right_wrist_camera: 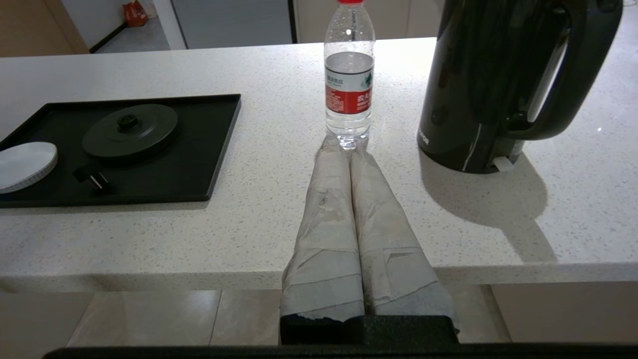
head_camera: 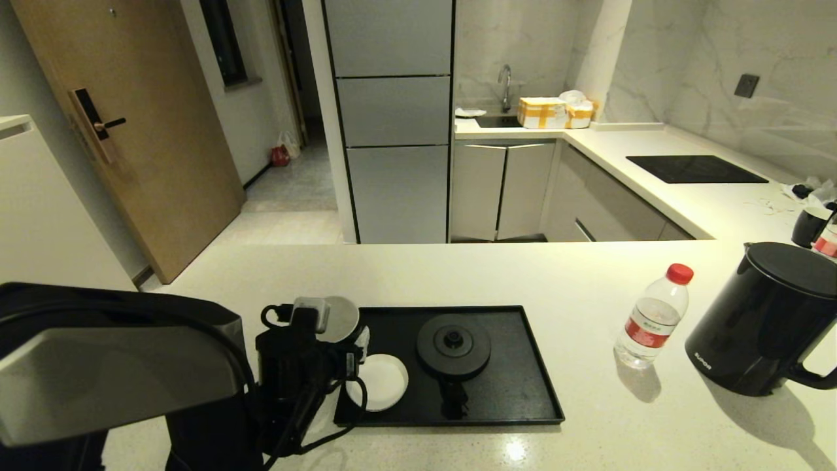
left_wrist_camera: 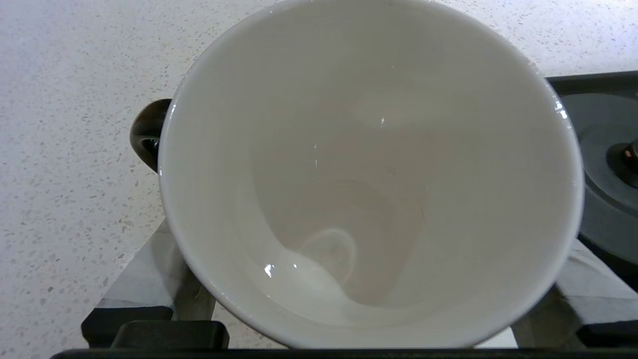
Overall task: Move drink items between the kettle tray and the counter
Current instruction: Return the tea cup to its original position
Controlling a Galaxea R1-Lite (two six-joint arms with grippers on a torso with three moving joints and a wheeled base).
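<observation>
My left gripper [head_camera: 314, 353] hangs at the left end of the black kettle tray [head_camera: 516, 399], open around the black mug [left_wrist_camera: 369, 164]. The mug's white inside fills the left wrist view, with a taped finger [left_wrist_camera: 149, 269] on each side and its handle pointing over the counter [head_camera: 458, 275]. The round kettle base disc [head_camera: 453, 345] sits bare on the tray. The red-capped water bottle [head_camera: 652, 317] and the tall black kettle [head_camera: 765, 320] stand on the counter to the right. My right gripper [right_wrist_camera: 349, 144] is shut and empty at the counter's front edge, just short of the bottle [right_wrist_camera: 349, 85].
A flat white coaster [head_camera: 377, 381] lies on the tray beside the left gripper. A second dark mug [head_camera: 809, 226] and another red-labelled bottle [head_camera: 827, 242] stand at the far right. A black hob panel [head_camera: 693, 169] lies in the back counter.
</observation>
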